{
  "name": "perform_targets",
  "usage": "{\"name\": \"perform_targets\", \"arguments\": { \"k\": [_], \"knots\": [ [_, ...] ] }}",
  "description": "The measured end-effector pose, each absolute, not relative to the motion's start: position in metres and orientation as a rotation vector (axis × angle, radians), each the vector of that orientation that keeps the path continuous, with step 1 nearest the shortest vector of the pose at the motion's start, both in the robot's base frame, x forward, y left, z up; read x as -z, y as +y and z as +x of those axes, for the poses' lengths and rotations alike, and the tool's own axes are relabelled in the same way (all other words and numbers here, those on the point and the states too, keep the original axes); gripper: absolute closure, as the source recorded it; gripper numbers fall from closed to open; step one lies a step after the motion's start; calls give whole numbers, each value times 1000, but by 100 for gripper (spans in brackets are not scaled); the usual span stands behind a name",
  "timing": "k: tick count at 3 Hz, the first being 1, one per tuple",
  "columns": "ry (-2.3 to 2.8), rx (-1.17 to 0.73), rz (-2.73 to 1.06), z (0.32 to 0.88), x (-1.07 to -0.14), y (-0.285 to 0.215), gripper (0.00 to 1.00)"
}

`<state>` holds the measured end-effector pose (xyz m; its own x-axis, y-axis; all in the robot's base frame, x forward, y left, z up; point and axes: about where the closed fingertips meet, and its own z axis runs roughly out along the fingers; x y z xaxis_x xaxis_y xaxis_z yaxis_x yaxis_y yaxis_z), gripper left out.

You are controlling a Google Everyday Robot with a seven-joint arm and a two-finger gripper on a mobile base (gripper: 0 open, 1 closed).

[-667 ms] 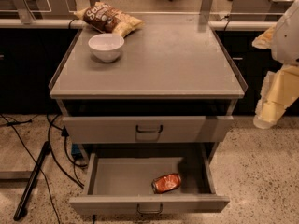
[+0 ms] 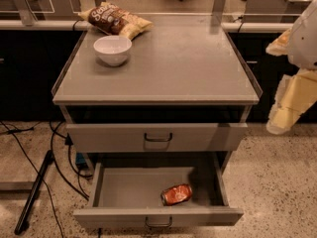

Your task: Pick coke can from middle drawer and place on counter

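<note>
The coke can [image 2: 177, 194] lies on its side in the open middle drawer [image 2: 124, 190], near the drawer's front right. It is red-orange and dented. The drawer is pulled out below the upper drawer front [image 2: 156, 137]. The counter [image 2: 168, 68] is the grey cabinet top above. My gripper [image 2: 280, 122] hangs at the right edge of the view, beside the cabinet's right side higher than the counter. It is well above and to the right of the can and holds nothing that I can see.
A white bowl [image 2: 113, 49] and a brown-and-yellow chip bag [image 2: 115, 20] sit at the counter's back left. Cables and a dark pole [image 2: 34, 192] lie on the floor to the left. A dark cabinet wall runs behind.
</note>
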<state>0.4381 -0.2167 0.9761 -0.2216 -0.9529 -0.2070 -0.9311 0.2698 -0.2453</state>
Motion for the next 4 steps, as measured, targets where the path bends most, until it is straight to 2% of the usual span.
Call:
{"name": "perform_targets", "arguments": {
  "k": [1, 3, 4],
  "knots": [
    [2229, 43, -1707, 437, -966, -218, 42],
    [2137, -381, -1644, 413, -900, -190, 90],
    [2034, -570, -1551, 397, -859, -161, 100]
  ]
}}
